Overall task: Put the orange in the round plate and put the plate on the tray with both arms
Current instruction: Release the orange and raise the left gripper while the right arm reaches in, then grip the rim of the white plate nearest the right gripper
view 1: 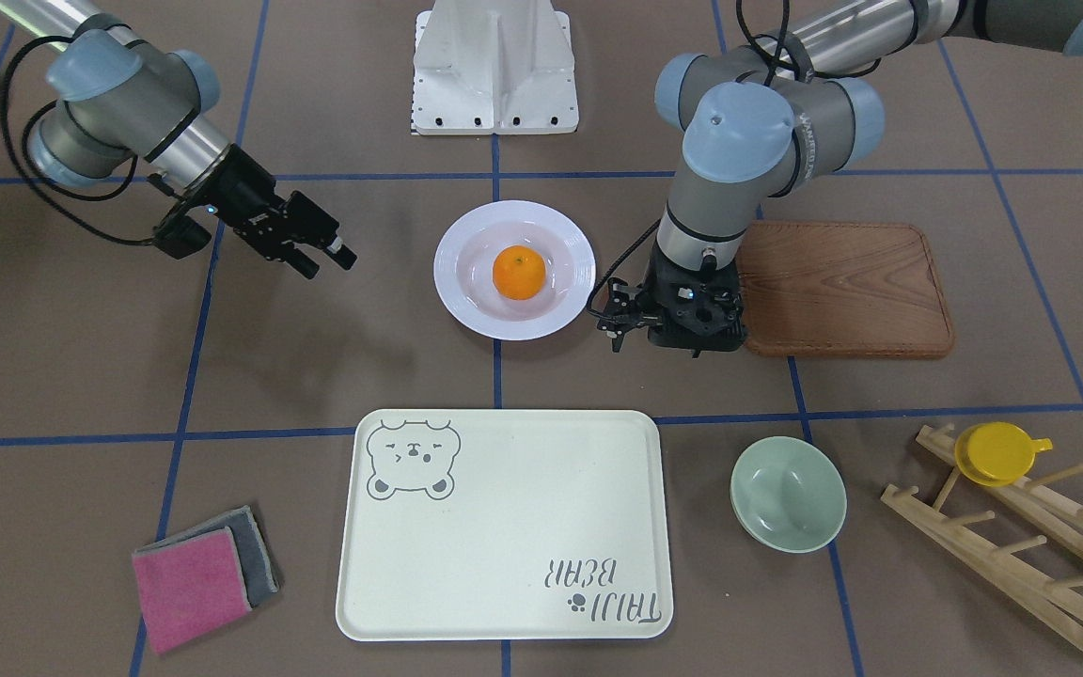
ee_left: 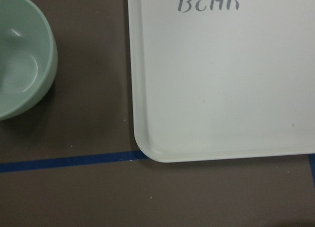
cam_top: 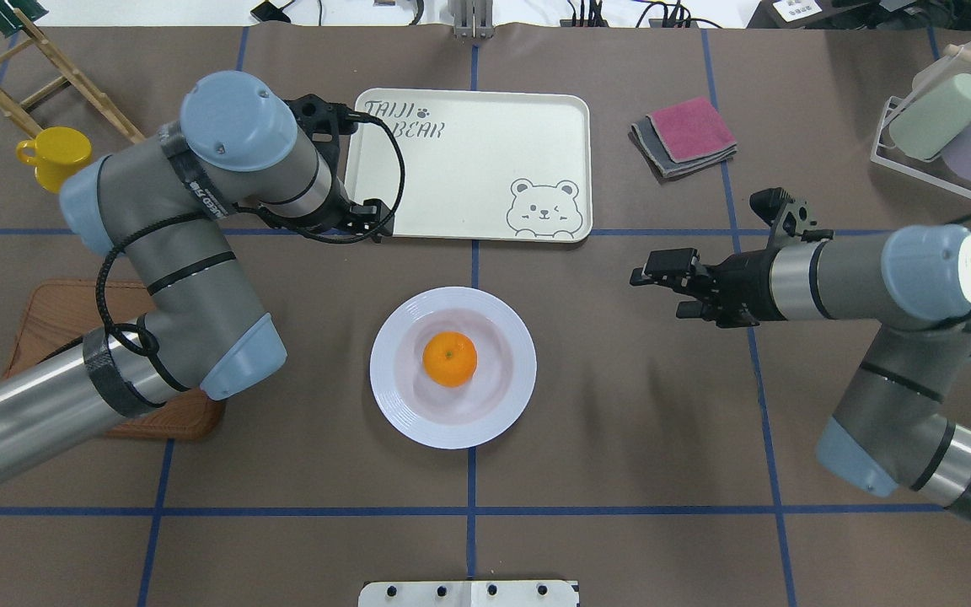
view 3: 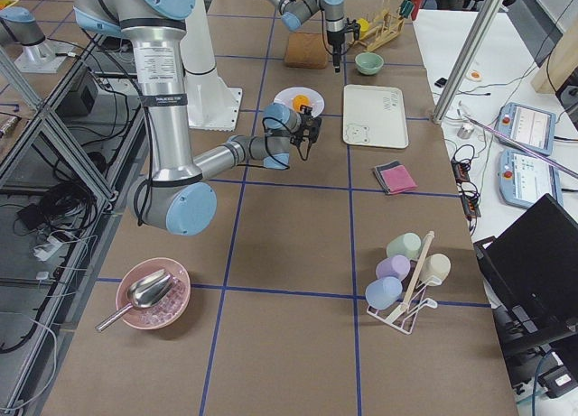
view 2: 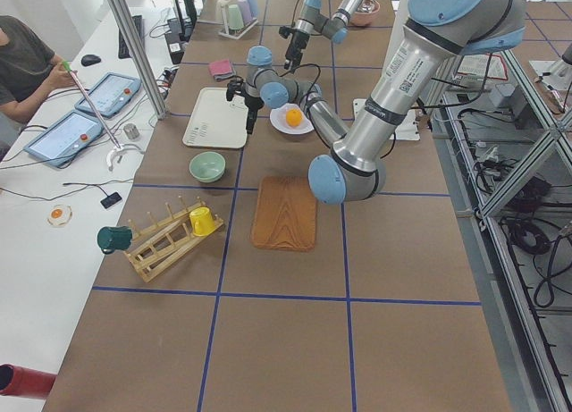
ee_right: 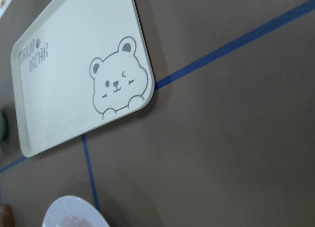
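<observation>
The orange [view 1: 517, 272] lies in the middle of the round white plate [view 1: 466, 306] at the table's centre, also seen as the orange [cam_top: 449, 358] on the plate [cam_top: 401, 413]. The cream tray [view 1: 504, 564] with the bear print lies bare just beyond the plate. My right gripper [view 1: 327, 263] hovers open and empty beside the plate, fingers pointing toward it, about a plate's width away; overhead it shows as the right gripper [cam_top: 658, 291]. My left gripper [view 1: 692, 324] points straight down on the plate's other side, its fingers hidden under the wrist. The left wrist view shows a tray corner [ee_left: 147, 143] and part of the green bowl.
A brown wooden board [view 1: 842, 287] lies under the left arm. A pale green bowl [view 1: 788, 494] sits beside the tray, and a yellow cup [view 1: 997, 453] rests on a wooden rack [view 1: 1021, 555]. Folded pink and grey cloths [view 1: 198, 574] lie past the tray. A cup rack [cam_top: 949, 118] stands far right.
</observation>
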`<state>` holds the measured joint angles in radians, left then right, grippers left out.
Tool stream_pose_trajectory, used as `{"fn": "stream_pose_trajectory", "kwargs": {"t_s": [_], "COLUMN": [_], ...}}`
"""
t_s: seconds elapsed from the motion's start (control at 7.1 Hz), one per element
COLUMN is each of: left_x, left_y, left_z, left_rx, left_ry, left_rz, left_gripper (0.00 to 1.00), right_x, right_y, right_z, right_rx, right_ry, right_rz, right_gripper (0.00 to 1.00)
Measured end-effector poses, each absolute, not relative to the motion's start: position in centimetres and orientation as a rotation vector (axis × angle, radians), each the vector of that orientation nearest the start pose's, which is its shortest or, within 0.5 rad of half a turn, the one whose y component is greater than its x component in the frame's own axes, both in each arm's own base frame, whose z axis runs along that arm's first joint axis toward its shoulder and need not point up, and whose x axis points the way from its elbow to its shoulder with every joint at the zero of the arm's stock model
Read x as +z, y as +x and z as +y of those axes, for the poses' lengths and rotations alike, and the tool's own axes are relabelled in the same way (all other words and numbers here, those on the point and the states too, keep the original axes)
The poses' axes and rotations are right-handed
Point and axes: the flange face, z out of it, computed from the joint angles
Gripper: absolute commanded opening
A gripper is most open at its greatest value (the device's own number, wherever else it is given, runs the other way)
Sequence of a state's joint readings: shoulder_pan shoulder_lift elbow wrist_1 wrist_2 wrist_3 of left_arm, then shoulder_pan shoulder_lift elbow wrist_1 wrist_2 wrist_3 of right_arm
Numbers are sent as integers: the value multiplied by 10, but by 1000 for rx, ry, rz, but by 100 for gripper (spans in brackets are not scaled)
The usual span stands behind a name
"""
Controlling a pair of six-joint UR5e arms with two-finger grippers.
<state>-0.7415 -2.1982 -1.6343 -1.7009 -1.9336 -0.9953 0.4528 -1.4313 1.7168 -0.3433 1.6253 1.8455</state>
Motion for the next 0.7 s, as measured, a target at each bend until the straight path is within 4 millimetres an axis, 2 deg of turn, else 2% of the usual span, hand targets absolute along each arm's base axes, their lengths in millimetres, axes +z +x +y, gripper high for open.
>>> {"fn": "stream_pose_trajectory", "kwargs": {"t_s": [0.14,0.28,0.56,0.7], "left_x": [255,262,266,265], "left_y": [421,405,392,390], "left_z": [-542,-546,-550,-552], "left_rx": [-8,5,17,16], "left_ry": [221,229,241,244], "left_rz": [855,852,849,849], "left_gripper": [100,100,100,100], "right_x": [371,366,353,341], "right_y": [-461,-483,-508,-518], "right_z": [-318,-296,-273,-272], "right_rx": [596,622,689,748], "right_ry": [109,118,168,184], "right_rz": [-1584,-1607,-1639,-1663], "right_gripper": [99,99,98,97]}}
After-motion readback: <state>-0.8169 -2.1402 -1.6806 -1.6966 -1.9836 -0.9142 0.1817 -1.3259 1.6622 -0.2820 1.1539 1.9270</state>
